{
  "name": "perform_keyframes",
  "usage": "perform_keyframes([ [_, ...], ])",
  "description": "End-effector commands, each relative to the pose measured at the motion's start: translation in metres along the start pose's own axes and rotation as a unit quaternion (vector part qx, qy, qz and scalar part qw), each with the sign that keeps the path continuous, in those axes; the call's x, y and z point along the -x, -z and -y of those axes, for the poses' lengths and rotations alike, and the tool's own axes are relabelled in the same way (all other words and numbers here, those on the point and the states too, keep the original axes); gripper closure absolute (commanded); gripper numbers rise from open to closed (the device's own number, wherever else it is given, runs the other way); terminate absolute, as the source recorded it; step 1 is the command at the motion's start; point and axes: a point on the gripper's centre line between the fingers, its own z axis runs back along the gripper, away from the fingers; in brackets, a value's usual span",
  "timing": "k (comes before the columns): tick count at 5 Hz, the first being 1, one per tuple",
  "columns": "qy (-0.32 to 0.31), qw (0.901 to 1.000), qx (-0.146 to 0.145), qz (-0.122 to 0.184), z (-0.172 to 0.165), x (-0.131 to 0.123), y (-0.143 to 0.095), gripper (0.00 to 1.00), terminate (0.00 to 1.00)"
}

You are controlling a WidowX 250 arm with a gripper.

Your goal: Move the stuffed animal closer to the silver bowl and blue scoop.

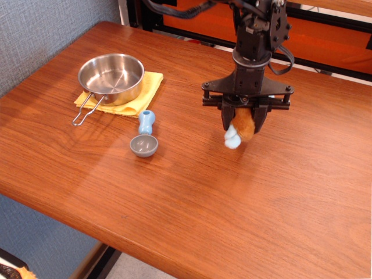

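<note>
Wooden table (174,209), grey wall along its left edge. Toward the left edge lies a blue scoop (145,138); behind it, a silver bowl (111,77) on a yellow cloth (146,88). Mid-table, toward the far edge, the gripper (244,121) clamps a toy (239,130), which hangs below it.

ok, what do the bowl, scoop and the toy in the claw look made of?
Silver bowl: polished metal, likely stainless steel; mirror-like reflections, thin wire handle.
Blue scoop: looks like moulded plastic; smooth, light blue handle, grey bowl.
Stuffed animal: plush fabric; fuzzy orange-brown pile, soft pale-blue parts, pinched in the claw.
</note>
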Motion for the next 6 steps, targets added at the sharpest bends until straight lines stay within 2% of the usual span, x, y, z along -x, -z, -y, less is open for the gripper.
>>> perform_keyframes([
  [1, -0.009, 0.9999, -0.002, 0.01, -0.007, -0.002, 0.001, 1.0, 0.0],
  [2, -0.01, 0.9999, -0.006, 0.01, -0.012, -0.004, 0.007, 1.0, 0.0],
  [3, -0.016, 0.9998, -0.011, 0.008, -0.014, -0.004, 0.009, 0.0, 0.0],
  [4, -0.018, 0.9997, -0.014, 0.005, -0.016, -0.004, 0.006, 0.0, 0.0],
  [6, -0.028, 0.9992, -0.013, 0.023, -0.018, -0.008, -0.018, 0.0, 0.0],
])
